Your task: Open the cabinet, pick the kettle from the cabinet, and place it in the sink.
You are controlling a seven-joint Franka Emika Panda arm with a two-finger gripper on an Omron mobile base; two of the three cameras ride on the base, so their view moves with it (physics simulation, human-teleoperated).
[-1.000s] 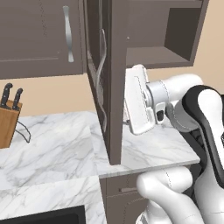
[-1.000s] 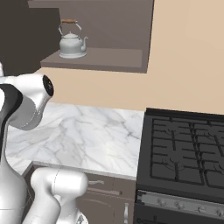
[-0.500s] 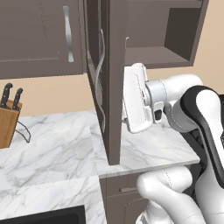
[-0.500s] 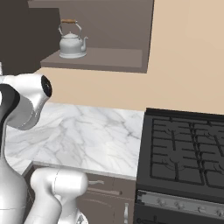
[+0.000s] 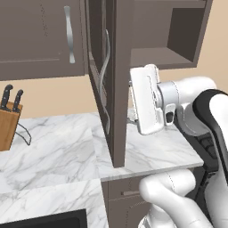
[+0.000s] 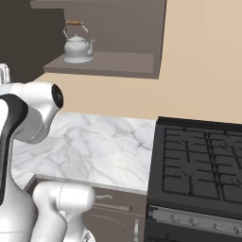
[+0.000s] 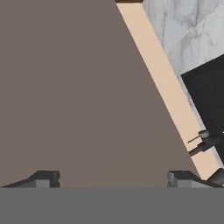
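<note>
Claw [image 7: 113, 178] wide open, empty, facing cabinet [image 7: 74, 87]

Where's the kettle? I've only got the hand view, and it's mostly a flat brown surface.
Observer: In the right base view the kettle stands upright on the open cabinet shelf.
Operator: So what's the brown surface?
Observer: It's the cabinet door. In the left base view it stands open, edge-on, and the gripper is close beside it.
Operator: Which way does the spout point?
Observer: It points right in the right base view, toward the side where the stove is.
</note>
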